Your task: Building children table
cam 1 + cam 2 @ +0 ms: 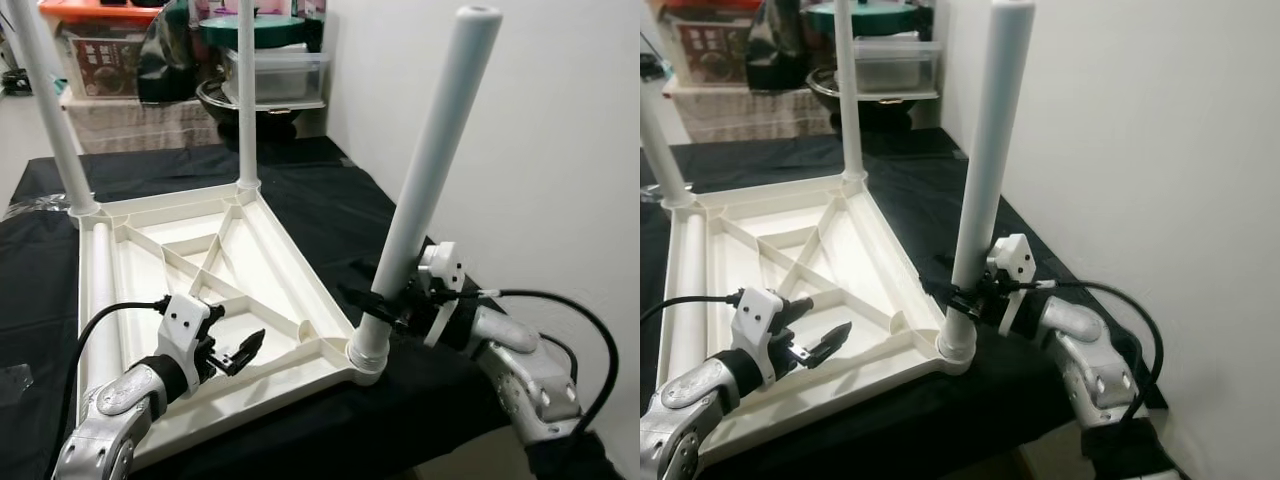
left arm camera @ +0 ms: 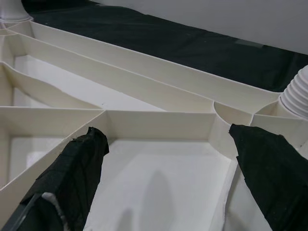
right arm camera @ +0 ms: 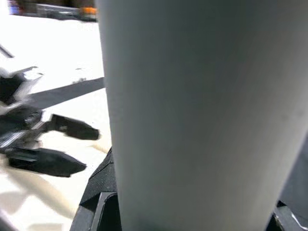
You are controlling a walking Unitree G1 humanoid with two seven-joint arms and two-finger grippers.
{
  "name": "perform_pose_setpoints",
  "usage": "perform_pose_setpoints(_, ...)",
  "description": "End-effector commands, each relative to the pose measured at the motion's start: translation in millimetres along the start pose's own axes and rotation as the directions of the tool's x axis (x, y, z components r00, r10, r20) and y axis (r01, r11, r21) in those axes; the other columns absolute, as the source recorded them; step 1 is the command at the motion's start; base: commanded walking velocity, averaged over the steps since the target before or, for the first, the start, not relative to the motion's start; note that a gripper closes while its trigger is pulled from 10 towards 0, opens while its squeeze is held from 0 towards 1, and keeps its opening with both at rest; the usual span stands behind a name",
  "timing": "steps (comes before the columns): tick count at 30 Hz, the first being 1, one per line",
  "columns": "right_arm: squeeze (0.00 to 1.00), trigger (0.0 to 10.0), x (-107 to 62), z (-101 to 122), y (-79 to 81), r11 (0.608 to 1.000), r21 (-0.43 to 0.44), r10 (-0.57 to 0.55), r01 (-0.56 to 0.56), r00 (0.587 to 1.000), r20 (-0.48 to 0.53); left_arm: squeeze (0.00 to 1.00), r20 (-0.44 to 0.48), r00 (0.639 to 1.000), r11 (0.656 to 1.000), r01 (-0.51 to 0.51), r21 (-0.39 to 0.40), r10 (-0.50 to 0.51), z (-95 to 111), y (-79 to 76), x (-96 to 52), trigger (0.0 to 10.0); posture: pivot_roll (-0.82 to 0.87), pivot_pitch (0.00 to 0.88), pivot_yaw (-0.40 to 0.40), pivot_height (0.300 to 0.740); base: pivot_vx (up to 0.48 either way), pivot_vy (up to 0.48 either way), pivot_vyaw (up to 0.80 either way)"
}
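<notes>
A white tabletop [image 1: 230, 290] lies upside down on the black-covered desk [image 1: 330, 200]. The right pincer [image 1: 385, 305] is clamped around the near leg [image 1: 425, 190] just above its socket, seemingly tight. The left pincer [image 1: 235, 352] hovers with its fingers spread over the ribbed underside, gripping nothing.

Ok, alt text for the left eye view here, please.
The right gripper clasps a white table leg just above its socket in an upturned white tabletop on a black cloth. The left gripper hovers open over the tabletop's ribbed underside.
</notes>
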State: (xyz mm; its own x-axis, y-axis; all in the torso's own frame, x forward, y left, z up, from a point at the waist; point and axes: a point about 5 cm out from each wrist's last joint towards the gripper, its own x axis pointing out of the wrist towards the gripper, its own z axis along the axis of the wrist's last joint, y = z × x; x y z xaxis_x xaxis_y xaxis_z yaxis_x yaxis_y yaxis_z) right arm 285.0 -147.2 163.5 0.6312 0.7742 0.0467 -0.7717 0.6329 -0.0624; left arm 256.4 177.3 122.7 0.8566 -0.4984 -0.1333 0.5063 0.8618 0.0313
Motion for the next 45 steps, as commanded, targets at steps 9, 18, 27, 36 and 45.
perform_pose_setpoints(9, 0.00, 0.0, -12.9, -62.0, -3.9, 0.886, -0.144, -0.464, 0.441, 0.826, -0.320, 0.00, 0.011, 1.000, 1.000, -0.009, -0.002, 0.009, 0.0, 2.8, 3.3, 10.0, -0.01, 0.000, -0.084, 0.740, 0.000, 0.000, 0.00)
perform_pose_setpoints(18, 0.00, 0.0, -9.5, -71.3, -15.7, 0.728, -0.009, -0.633, 0.686, 0.667, -0.393, 0.00, 0.012, 1.000, 1.000, -0.016, -0.011, 0.016, -0.1, 2.8, 3.0, 10.0, -0.01, 0.000, -0.090, 0.740, 0.000, 0.000, 0.00)
perform_pose_setpoints(27, 0.00, 0.0, -10.9, -75.0, -13.6, 0.696, 0.035, -0.638, 0.717, 0.640, -0.428, 0.00, 0.010, 1.000, 1.000, -0.013, -0.012, 0.013, -0.8, 2.5, 4.1, 10.0, -0.02, 0.000, -0.081, 0.740, 0.000, 0.000, 0.00)
perform_pose_setpoints(36, 0.00, 0.0, -12.2, -73.1, -13.9, 0.663, 0.013, -0.670, 0.749, 0.601, -0.437, 0.00, 0.009, 1.000, 1.000, -0.007, -0.013, 0.007, -1.1, 2.1, 6.2, 10.0, -0.03, 0.000, -0.076, 0.740, 0.000, 0.000, 0.00)
perform_pose_setpoints(45, 0.00, 0.0, -18.5, -71.1, -17.1, 0.595, 0.044, -0.717, 0.803, 0.555, -0.422, 0.00, 0.004, 1.000, 1.000, -0.004, -0.013, 0.004, -1.8, 2.4, 5.4, 10.0, -0.03, 0.000, -0.065, 0.740, 0.000, 0.000, 0.00)
